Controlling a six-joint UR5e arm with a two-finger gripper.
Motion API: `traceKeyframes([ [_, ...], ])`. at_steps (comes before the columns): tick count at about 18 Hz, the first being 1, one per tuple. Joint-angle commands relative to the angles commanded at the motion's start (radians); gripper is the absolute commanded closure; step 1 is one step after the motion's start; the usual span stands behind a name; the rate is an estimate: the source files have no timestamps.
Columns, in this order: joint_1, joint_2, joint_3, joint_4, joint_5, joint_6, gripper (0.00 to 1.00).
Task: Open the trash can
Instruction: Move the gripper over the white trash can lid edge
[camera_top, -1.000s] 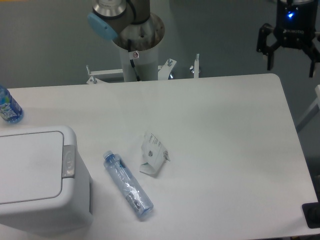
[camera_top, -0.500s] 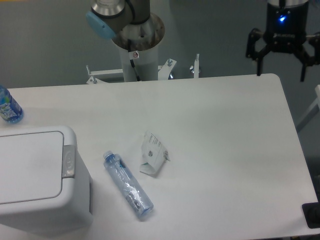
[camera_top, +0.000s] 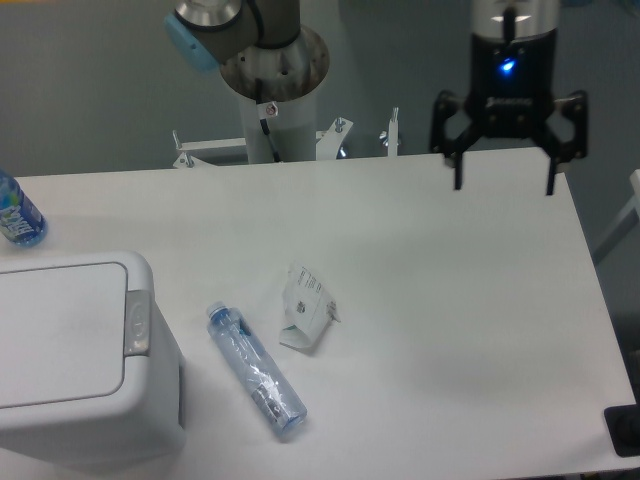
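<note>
Trash can (camera_top: 75, 350) at table's (camera_top: 450, 300) front-left corner, lid shut.
Gripper (camera_top: 504, 185) hangs above far-right table edge, 2 fingers (camera_top: 457, 170) spread wide, holding nothing, well apart from can; clear plastic bottle (camera_top: 256, 372) and crumpled white carton (camera_top: 306, 308) lie between.

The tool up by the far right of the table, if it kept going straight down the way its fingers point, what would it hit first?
Most likely bare white table top. The open black two-finger tool points down near the far right edge, with nothing beneath it, though depth is hard to judge from this one view.
</note>
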Motion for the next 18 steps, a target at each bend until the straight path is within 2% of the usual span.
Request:
traceKeyframes([
  [7,-0.140,-0.024,0.002,0.002,-0.012,-0.288,0.00],
  [10,-0.181,-0.054,0.003,0.009,-0.113,-0.425,0.00],
  [12,-0.186,-0.061,0.002,0.037,-0.181,-0.473,0.00],
  [14,-0.192,-0.069,-0.006,0.038,-0.228,-0.514,0.00],
  [18,-0.244,-0.106,-0.005,0.040,-0.244,-0.543,0.00],
])
